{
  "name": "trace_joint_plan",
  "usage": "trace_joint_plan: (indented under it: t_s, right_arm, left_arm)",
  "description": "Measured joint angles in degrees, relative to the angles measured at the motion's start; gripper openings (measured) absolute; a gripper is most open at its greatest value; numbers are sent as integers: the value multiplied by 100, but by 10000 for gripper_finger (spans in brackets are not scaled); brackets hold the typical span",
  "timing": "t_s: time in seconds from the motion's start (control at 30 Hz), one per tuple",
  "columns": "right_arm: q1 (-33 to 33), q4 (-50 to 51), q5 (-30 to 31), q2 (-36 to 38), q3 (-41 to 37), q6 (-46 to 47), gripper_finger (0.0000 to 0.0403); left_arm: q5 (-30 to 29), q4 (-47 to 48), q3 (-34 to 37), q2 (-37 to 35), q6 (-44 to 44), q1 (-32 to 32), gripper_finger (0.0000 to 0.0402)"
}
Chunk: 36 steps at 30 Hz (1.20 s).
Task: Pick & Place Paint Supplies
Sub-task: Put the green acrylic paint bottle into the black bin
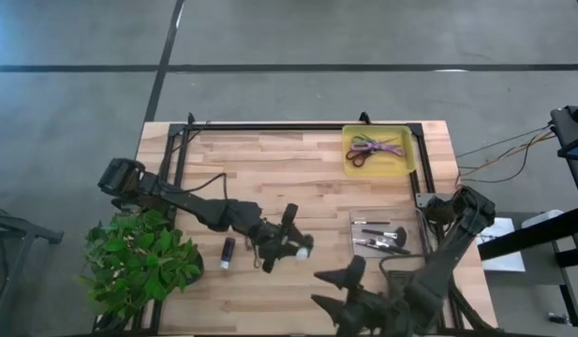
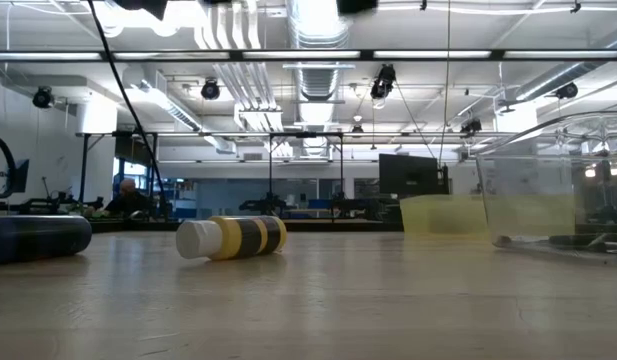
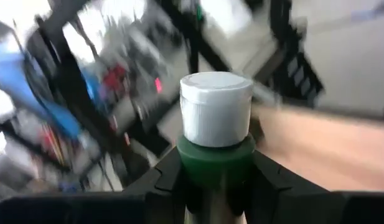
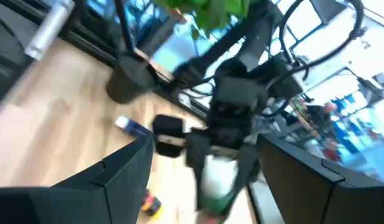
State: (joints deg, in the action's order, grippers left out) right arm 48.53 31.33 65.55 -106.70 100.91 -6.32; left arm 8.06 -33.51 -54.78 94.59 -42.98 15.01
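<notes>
I've got the left gripper mid-surface, its fingers pinching a green tube w/ a white cap. In the left wrist view the tube sits btwn the fingers, cap end sticking out fwd past the tips, so its long axis runs along the fingers' reach, cap leading. From above, only the white cap end shows clearly at the gripper.

Right gripper is raised at the near edge, fingers spread wide w/ nothing btwn them; it faces the left gripper and the tube, which hangs just ahead of its open gap. My guess: a hand-over is being set up, but can't confirm.

Progress, as I judge it: partly done. Scissors already lie in the yellow tray, far side of the surface beyond the right fingers. Brushes lie in a clear tray nearer to them. Left to do: purple tube flat on the wooden surface just beside the left fingers, long axis running near-to-far. Yellow tube w/ dark bands also lies on its side, white cap toward the purple one. Potted plant isn't part of the job.
</notes>
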Motion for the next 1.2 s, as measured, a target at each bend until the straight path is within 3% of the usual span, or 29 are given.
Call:
trace_joint_plan:
  t_s: [0.17, 0.43, 0.67, 1.2]
  right_arm:
    - [-169, 192, -406, -8, -62, 209, 285]
    - [-532, 882, -1388, -11, -75, 889, 286]
    - [-850, 1644, -2349, -15, -80, 1196, 285]
    - [-1263, 1732, -2578, 7, -80, 466, 285]
  left_arm:
    - [-165, 771, 0, 2, 526, -41, 107]
    - [49, 1050, -2, 2, 1606, -118, 107]
    - [71, 1724, -203, 2, 1925, -151, 107]
    - [312, 1798, -227, 9, 2208, -149, 106]
